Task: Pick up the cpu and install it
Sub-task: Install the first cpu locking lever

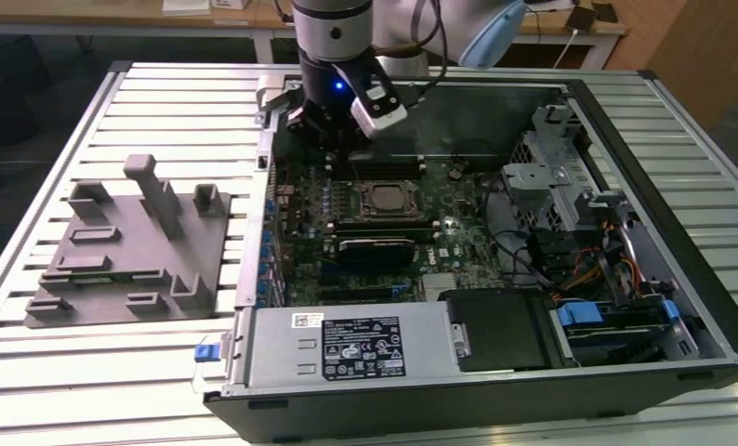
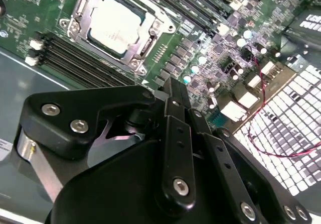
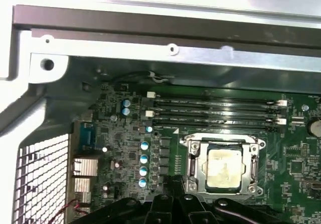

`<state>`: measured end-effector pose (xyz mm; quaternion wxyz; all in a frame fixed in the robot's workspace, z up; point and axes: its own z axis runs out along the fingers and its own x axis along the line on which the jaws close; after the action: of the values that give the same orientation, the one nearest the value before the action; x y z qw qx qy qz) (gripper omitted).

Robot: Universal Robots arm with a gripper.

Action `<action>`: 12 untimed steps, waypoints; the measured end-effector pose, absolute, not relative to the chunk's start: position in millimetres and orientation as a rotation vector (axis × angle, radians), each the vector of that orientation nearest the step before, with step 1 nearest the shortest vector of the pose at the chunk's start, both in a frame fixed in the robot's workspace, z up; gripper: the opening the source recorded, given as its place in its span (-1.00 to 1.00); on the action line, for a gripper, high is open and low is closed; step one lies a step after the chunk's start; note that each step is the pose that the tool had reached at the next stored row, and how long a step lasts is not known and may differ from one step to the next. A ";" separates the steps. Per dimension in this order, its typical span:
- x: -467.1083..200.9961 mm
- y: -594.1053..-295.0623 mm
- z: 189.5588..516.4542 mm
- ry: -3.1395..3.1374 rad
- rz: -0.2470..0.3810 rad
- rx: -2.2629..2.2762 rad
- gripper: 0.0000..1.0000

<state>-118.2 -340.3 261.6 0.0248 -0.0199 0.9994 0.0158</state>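
The cpu (image 3: 224, 169) is a pale silver-beige square lying flat inside the metal-framed socket (image 3: 193, 156) on the green motherboard; it also shows in the second wrist view (image 2: 118, 23) and the exterior view (image 1: 384, 198). My gripper (image 1: 332, 153) hangs over the board's back corner toward the exterior view's left, above and beyond the socket and apart from the cpu. In the second wrist view its black fingers (image 2: 175, 113) meet at the tips, shut, with nothing between them.
The open computer case (image 1: 666, 139) lies on a slatted metal table (image 1: 121, 372). Memory slots (image 3: 215, 111) run beside the socket. A drive cage and cables (image 1: 580, 204) fill the exterior view's right; a power supply (image 1: 344, 344) sits in front. A grey fixture block (image 1: 134, 251) stands left.
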 end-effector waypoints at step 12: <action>-125.1 -340.4 260.7 3.078 0.259 -0.056 -0.79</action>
<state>-125.1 -340.4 260.7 0.0261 -0.0182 0.9960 0.0839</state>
